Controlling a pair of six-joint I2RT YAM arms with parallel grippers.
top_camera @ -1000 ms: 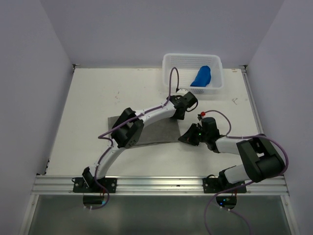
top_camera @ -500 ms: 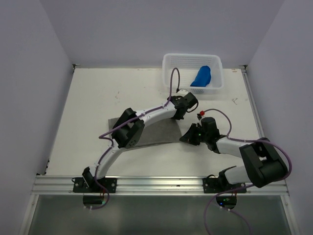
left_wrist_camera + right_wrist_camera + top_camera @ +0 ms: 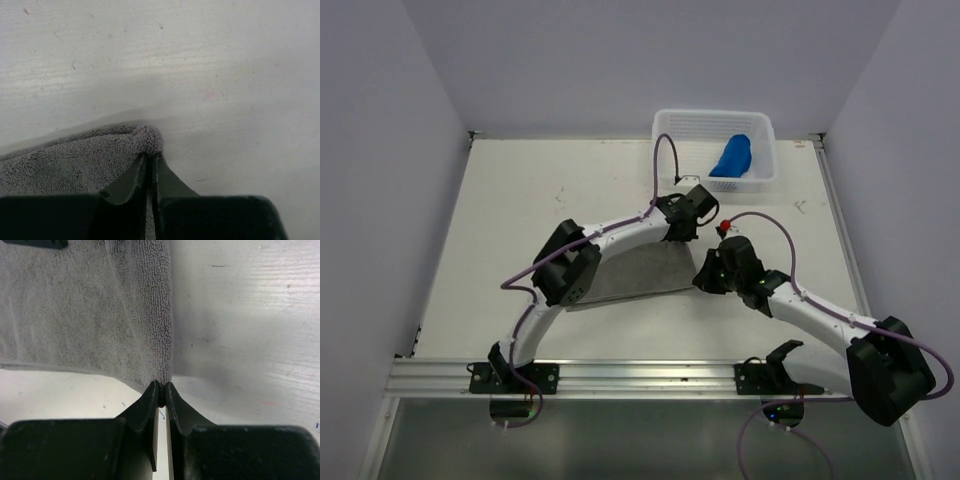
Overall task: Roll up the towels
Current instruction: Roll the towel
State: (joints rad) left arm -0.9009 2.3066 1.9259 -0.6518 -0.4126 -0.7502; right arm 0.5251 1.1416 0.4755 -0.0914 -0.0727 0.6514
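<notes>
The grey towel [image 3: 642, 273] lies spread flat on the white bench [image 3: 540, 190] between the two arms, and the left arm hides a part of it. The left hand [image 3: 150, 157] is closed on the far right corner of this towel, where the cloth makes a small bump at the fingertips. The right hand [image 3: 162, 388] is closed on the near right corner, and the towel's right edge runs straight away from it. The blue towel [image 3: 732, 156] lies bunched inside the white plastic basket [image 3: 665, 150] at the far side of the bench, well apart from both hands.
</notes>
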